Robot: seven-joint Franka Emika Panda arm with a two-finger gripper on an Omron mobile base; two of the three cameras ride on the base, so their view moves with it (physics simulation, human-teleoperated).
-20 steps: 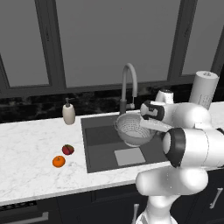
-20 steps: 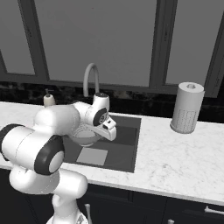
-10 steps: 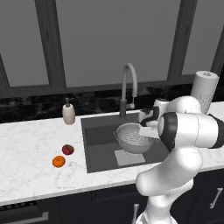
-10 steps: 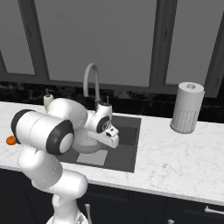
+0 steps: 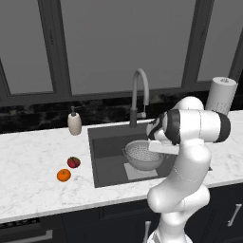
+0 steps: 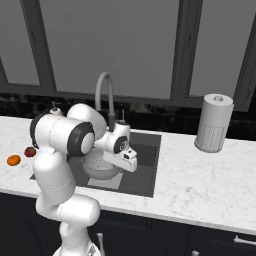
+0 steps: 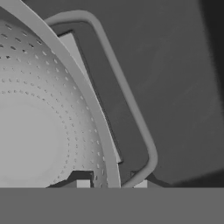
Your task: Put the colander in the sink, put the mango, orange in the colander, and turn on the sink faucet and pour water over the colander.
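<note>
At centre of left base view, colander (image 5: 143, 154) is held low in sink (image 5: 105, 142), rim pinched by narrowly closed gripper (image 7: 109, 183). Stiff, light, slick metal judged; rim or handle best gripped.

colander (image 5: 142, 154) right rim hidden behind the arm in the left base view, cut off at the hand view's left edge; fingertips (image 7: 81, 183) barely visible.
</note>
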